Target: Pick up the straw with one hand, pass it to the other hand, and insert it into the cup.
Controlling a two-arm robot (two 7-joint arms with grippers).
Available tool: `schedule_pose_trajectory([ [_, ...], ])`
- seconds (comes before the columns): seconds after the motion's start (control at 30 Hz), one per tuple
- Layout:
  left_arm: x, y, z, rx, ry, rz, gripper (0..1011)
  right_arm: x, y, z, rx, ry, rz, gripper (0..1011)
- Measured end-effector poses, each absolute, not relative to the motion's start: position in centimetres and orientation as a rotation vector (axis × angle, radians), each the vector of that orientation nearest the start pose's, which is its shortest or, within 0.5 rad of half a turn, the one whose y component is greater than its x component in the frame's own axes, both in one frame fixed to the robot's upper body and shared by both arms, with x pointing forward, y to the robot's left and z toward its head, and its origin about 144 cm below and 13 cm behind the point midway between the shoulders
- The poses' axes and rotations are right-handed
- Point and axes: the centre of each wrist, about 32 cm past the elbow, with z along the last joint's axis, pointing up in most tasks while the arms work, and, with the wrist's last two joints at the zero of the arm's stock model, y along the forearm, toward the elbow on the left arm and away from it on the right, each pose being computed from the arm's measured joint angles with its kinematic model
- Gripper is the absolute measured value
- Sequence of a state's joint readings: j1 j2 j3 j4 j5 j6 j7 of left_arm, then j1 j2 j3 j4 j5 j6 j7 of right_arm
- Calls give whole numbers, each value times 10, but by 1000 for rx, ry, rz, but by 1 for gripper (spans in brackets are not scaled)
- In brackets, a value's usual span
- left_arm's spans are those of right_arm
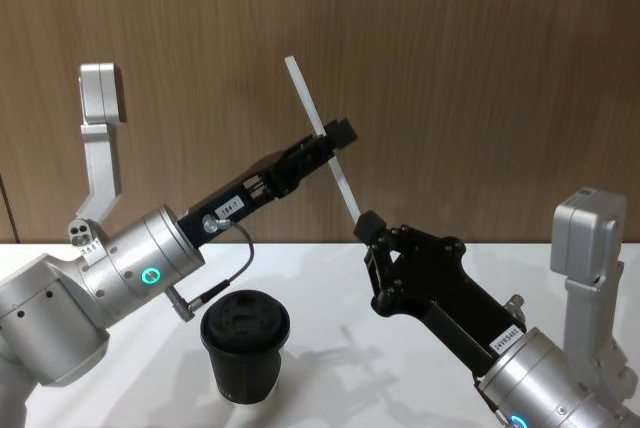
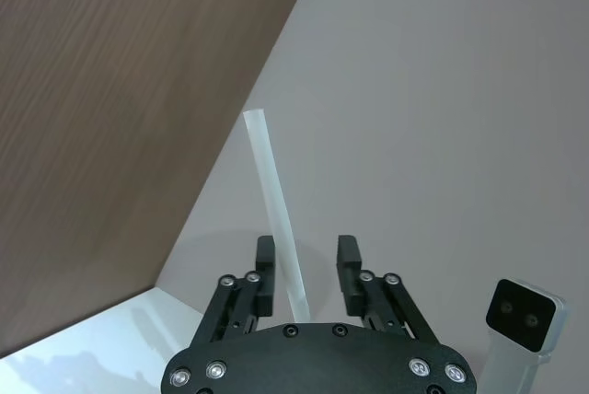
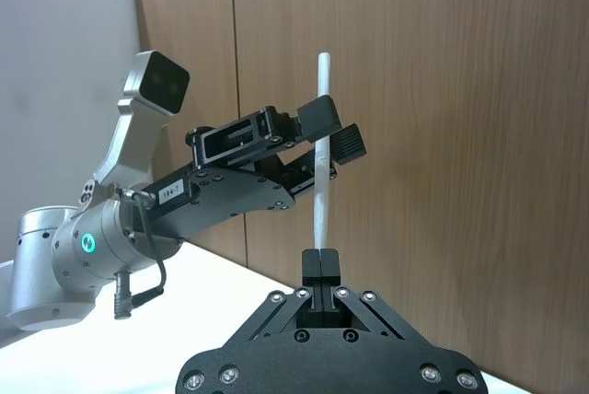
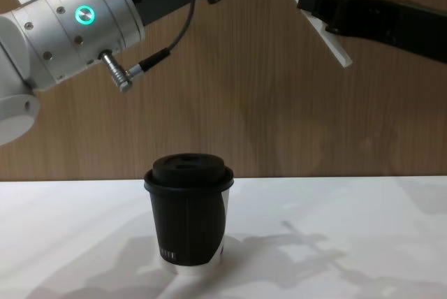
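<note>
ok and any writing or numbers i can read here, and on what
"184-7", first characters unsure: white label on the left gripper.
too blurred to read: digits on a second white label on the right gripper.
too small to read: small white marks near the base of the coffee cup.

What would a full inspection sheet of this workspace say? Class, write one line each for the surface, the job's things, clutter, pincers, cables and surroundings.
Surface: white table, with the cup standing on it.
Job's things: thin white straw held tilted in the air; black paper cup with black domed lid upright, straw not yet in it.
Clutter: nothing seen.
Pincers: right pincer shut on the straw's lower end; left pincer open, one finger on each side of the straw's middle.
Cables: dark cable with metal plug loops from the left wrist, apart from the cup.
Surroundings: brown wood-panel wall behind the table.
</note>
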State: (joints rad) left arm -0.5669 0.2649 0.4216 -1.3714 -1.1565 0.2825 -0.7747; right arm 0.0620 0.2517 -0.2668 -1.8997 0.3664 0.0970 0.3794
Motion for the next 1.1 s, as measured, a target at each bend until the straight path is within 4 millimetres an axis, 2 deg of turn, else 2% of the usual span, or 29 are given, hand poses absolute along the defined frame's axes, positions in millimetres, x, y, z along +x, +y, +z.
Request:
schedule_pose_trajectory([
  [0.1,583,194,1273,-551,409,247,386,447,-195,1249,222,-93,-823,0],
  [0.13,583,194,1274,-551,408,248,325,447,-195,1249,222,-93,-823,0],
  [0.2,583,195,1274,-551,405,249,283,447,-195,1249,222,-93,-823,0],
  [0.33,583,196,1275,-551,400,251,128,447,-195,1249,222,-93,-823,0],
  [0.47,583,196,1275,-551,397,252,57,447,-195,1249,222,-93,-823,0],
  [0.8,583,198,1276,-551,391,257,8,447,-195,1249,222,-93,-823,4],
  [1.1,583,197,1274,-553,393,256,7,447,-195,1249,221,-93,-823,231],
])
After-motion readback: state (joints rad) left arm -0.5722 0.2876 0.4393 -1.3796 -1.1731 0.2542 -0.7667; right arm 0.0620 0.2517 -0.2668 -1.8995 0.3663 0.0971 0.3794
